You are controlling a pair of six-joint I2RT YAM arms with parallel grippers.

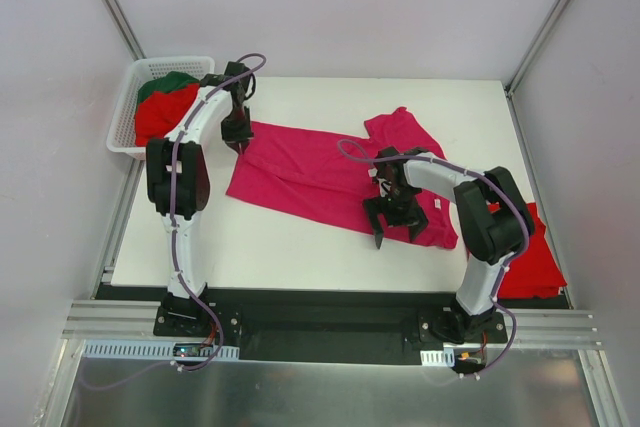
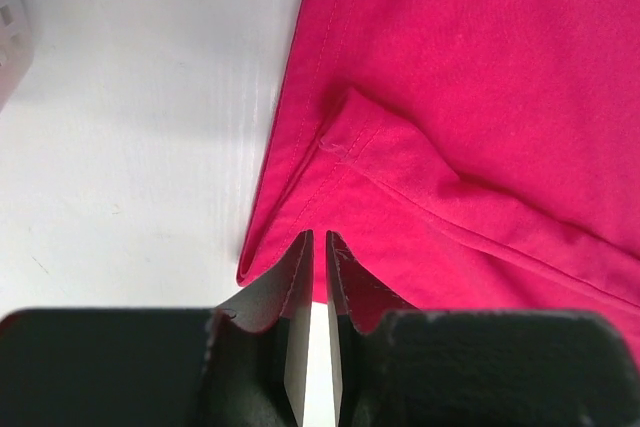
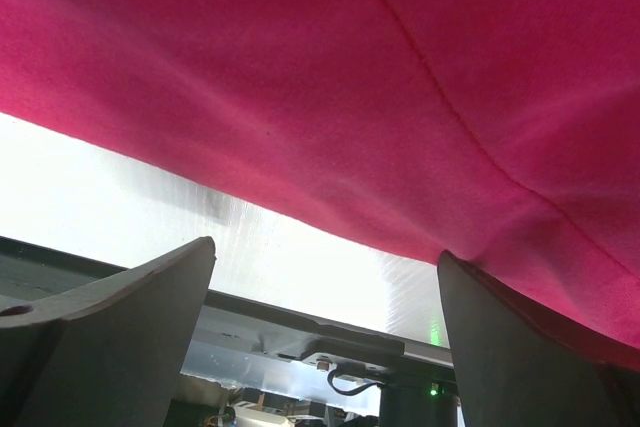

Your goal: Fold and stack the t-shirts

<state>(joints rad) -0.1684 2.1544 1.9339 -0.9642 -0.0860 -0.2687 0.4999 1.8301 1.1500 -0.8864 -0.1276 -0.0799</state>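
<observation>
starting at 10 o'clock in the overhead view: finding the white basket (image 1: 122, 112) holding a red t-shirt (image 1: 165, 115) and a dark green t-shirt (image 1: 172, 81), both bunched and not yet folded. next, seeing the left gripper (image 1: 238, 137) above the 9 o'clock corner of the magenta t-shirt (image 1: 305, 172), showing jaws almost together with only a thin slit, no cloth visible in that slit, tips raised over the hem beside a small flap lying doubled over. moving to the middle: reading the magenta t-shirt as spread on the table (image 1: 300, 252), running from 10 o'clock toward 4 o'clock, with one sleeve poking out at 1 o'clock. then meeting the right gripper (image 1: 395, 222), released and spread wide, hovering just over the shirt's 6 o'clock edge, grasping nothing. lastly, spotting a second red t-shirt (image 1: 535, 259) at 4 o'clock, partly hidden behind the right arm. judging the step in hand as squaring the cloth before a fold: flattening the doubled corner first, pinching hem rather than a single loose layer, lifting both ends together and low, carrying across evenly, avoiding dragging wrinkles into the spread part.
</observation>
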